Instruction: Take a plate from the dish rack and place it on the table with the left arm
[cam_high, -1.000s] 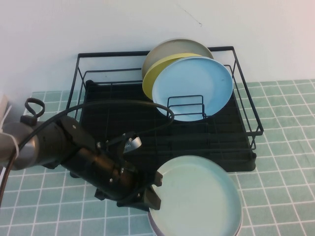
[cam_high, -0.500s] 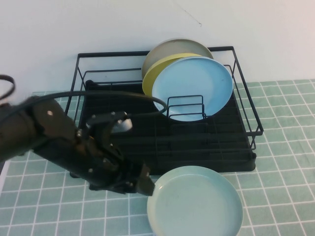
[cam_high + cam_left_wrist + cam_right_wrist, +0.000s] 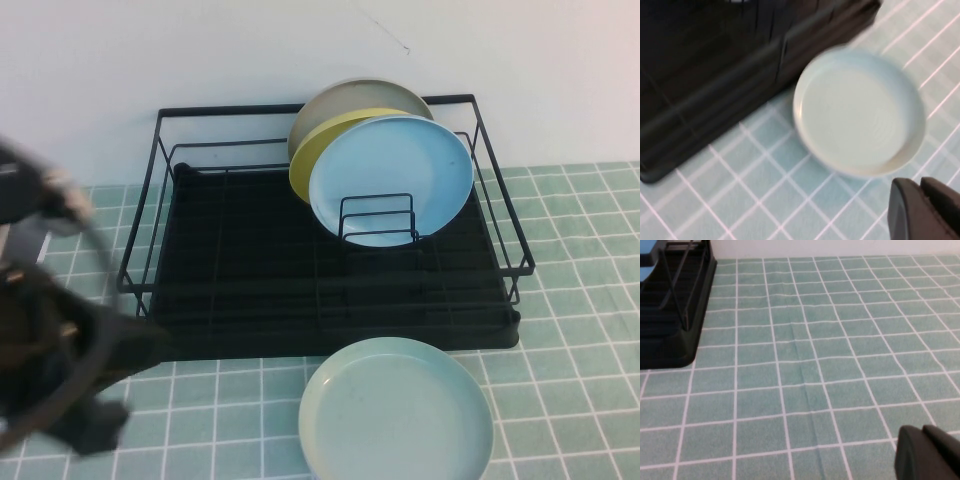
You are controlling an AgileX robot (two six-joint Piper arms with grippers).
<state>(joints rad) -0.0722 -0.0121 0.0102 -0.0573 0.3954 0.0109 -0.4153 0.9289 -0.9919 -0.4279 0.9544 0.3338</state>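
Note:
The pale mint-green plate [image 3: 395, 410] lies flat on the tiled table [image 3: 570, 300] just in front of the black dish rack [image 3: 330, 270]. My left arm [image 3: 60, 370] is a dark blur at the table's left edge, well apart from the plate. In the left wrist view the plate [image 3: 860, 112] lies free beside the rack [image 3: 705, 75], and my left gripper [image 3: 920, 182] is shut and empty, off the plate's rim. My right gripper [image 3: 922, 429] is shut and empty over bare tiles to the right of the rack [image 3: 670, 315]; it does not show in the high view.
A sky-blue plate [image 3: 392, 178], a yellow plate [image 3: 320, 145] and a beige plate [image 3: 350, 95] stand upright at the rack's back right, against the small wire divider [image 3: 378, 218]. A white wall runs behind the rack.
My left arm has let go of the mint-green plate and pulled back to the left, away from it. The plate went from tilted in the gripper to flat on the tiles.

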